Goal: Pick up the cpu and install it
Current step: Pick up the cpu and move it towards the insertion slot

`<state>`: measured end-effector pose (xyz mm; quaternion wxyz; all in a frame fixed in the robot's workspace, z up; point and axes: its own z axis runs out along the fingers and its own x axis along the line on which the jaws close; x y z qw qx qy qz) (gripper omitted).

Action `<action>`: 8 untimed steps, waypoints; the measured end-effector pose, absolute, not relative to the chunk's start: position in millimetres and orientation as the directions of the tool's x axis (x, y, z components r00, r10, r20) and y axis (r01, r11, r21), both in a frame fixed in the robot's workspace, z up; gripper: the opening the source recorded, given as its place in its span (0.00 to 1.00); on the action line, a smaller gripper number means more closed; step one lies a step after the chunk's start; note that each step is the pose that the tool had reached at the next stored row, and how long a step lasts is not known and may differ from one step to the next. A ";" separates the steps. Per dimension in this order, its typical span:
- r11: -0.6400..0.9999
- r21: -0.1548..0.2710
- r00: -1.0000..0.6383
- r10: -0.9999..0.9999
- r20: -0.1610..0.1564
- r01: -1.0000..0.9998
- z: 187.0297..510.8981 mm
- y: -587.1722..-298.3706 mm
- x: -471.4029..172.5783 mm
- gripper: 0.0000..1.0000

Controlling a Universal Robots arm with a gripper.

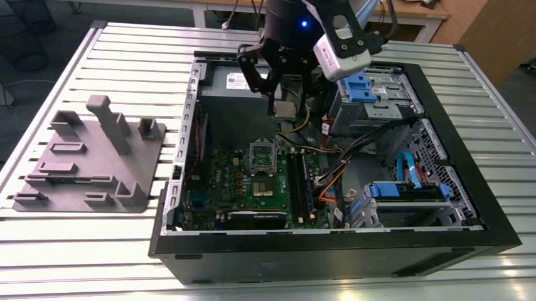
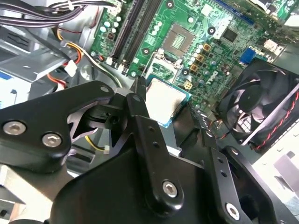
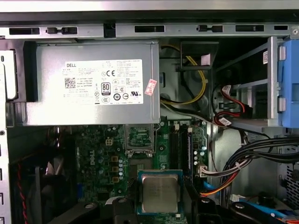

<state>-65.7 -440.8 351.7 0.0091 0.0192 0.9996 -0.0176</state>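
**A:** Where is the cpu [image 3: 160, 193] at this entry?

**B:** In the hand [image 3: 160, 201], held in the air over the green motherboard [image 1: 225, 168]. It is near the socket [image 1: 261, 157] but not seated in it. The black fingers [image 2: 139, 100] are closed to the chip's width and pinch two opposite edges.

**A:** Handling notes?

**B:** Thin, stiff square with a flat silver-grey metal lid, a paler rim and a green edge round it. I'd judge it light, slick on the lid and fragile underneath. That makes the edges the place to hold, leaving lid and underside alone.

**A:** Surroundings?

**B:** The socket is a rectangular metal frame with a dark centre. Beside the socket sits a black plastic fan [image 2: 261, 102] with curved blades. Beyond the socket is a grey metal box [image 3: 91, 88] with a white label. All of it is inside a black case [image 1: 335, 257] on a ribbed metal surface [image 1: 125, 50].
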 end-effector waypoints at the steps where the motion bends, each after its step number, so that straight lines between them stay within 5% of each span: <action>1: 0.999 -0.035 -0.999 0.038 -0.019 0.039 350.7 -441.4 -67.2 0.47; 8: 0.999 -0.035 -0.999 0.038 -0.019 0.039 340.7 -451.0 -71.0 0.47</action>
